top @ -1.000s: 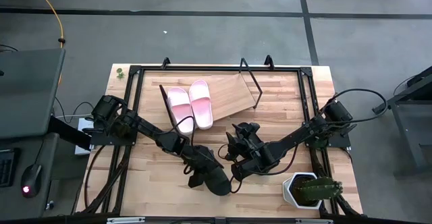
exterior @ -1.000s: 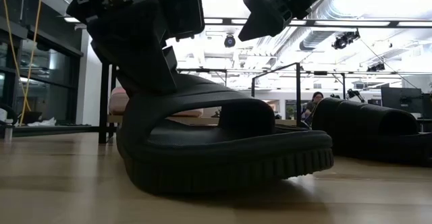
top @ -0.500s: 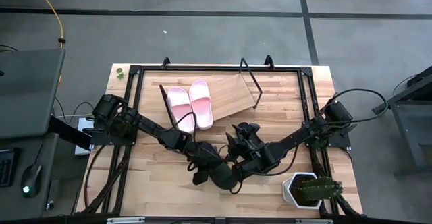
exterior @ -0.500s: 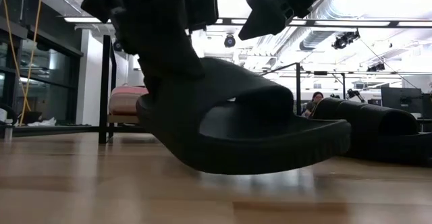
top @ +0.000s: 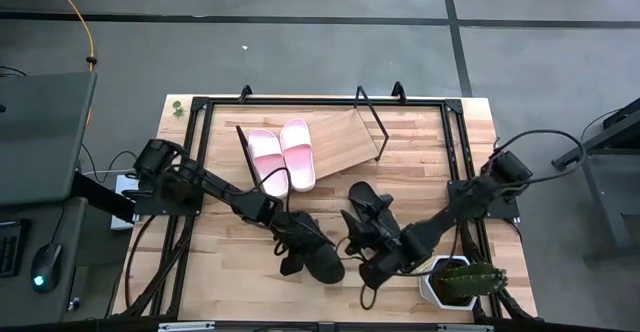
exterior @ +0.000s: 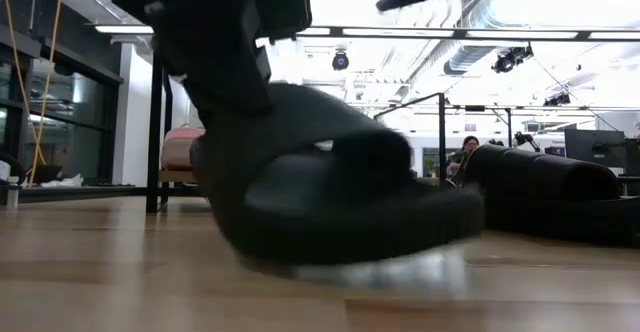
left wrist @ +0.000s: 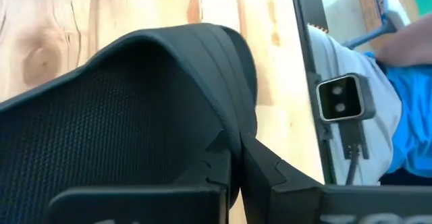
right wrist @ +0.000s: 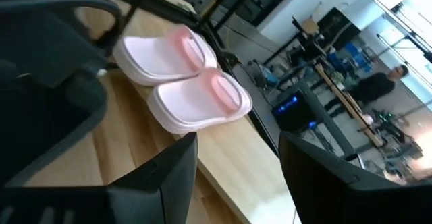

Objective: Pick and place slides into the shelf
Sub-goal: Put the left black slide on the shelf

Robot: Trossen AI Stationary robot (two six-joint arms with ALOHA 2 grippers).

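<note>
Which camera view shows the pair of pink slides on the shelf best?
The right wrist view: both pink slides lie side by side, close and unblocked. The high view shows them whole but small on the shelf. The low view shows only a pink sliver behind the black slide. The left wrist view shows none.

Two slides (top: 283, 156) lie side by side on the left half of the shelf (top: 345, 140), at the table's (top: 420, 152) far middle. Nearer the front, a third slide (top: 318, 260) is under the left gripper (top: 300, 244). A fourth (top: 364, 204) lies right of it, apparently flat. A pot (top: 445, 280) stands front right.
</note>
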